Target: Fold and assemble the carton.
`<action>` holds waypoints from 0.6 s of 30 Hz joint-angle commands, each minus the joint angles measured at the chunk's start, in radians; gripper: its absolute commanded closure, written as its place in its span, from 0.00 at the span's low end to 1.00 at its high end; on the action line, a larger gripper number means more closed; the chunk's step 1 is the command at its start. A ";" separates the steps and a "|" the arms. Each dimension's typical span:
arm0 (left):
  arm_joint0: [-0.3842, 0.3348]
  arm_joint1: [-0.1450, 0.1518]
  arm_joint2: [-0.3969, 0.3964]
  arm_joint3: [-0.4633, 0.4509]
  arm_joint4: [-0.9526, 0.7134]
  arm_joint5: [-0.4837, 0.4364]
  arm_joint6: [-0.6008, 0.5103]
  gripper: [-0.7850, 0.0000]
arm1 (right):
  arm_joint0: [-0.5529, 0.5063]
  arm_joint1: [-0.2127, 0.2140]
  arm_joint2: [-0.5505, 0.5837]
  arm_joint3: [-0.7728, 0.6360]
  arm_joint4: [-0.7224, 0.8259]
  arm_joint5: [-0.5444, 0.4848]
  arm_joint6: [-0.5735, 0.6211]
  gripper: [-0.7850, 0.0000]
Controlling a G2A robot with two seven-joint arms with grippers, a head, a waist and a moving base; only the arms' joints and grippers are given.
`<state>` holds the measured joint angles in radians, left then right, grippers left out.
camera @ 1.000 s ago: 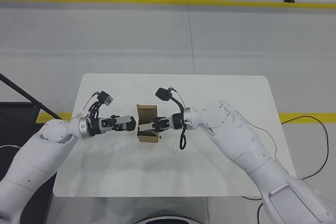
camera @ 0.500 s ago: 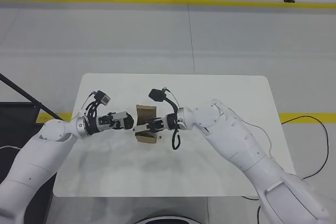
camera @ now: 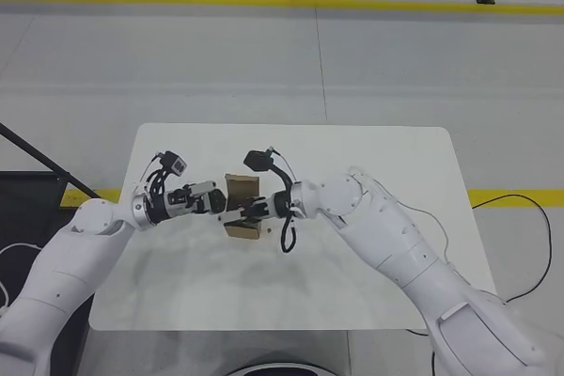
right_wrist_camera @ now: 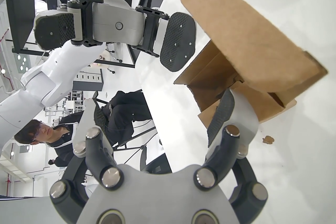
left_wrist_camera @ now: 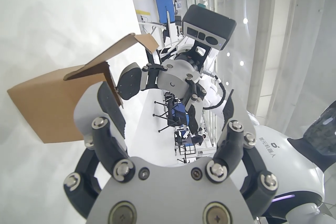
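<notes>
Well, the carton [camera: 245, 186] is sitting a little left of the middle of the tabletop [camera: 376, 263], between the two arms, half opened into a sleeve with its flaps hanging loose. The left jaws are gaping wide and gripping nothing. One pad [left_wrist_camera: 111, 104] is just off the carton's left side, I'd guess ready to brace it so it isn't sliding away. The right jaws are standing just as wide, also clamping nothing, with one finger [right_wrist_camera: 227, 110] at the carton's open top, between the flaps, seemingly to push a panel square from inside. From above, the right gripper is covering the middle of the carton, so I'm not making out which flaps are tucked. Whether that finger is pressing cardboard or only hovering beside it is hard to judge. A small brown scrap [right_wrist_camera: 268, 140] is lying just beside the carton.
</notes>
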<state>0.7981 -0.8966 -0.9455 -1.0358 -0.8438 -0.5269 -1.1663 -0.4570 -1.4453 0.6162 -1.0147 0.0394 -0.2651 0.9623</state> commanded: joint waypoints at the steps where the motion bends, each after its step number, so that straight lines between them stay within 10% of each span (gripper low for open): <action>1: -0.002 -0.005 -0.001 0.003 0.001 0.004 0.003 0.00 | -0.001 -0.003 -0.001 0.003 -0.005 -0.006 -0.002 0.00; 18: -0.008 -0.041 -0.012 0.035 0.022 0.045 0.040 0.00 | -0.016 -0.016 0.015 0.006 -0.027 -0.060 0.005 0.00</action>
<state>0.7900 -0.9354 -0.9562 -1.0020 -0.8242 -0.4833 -1.1282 -0.4728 -1.4608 0.6308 -1.0095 0.0137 -0.3268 0.9676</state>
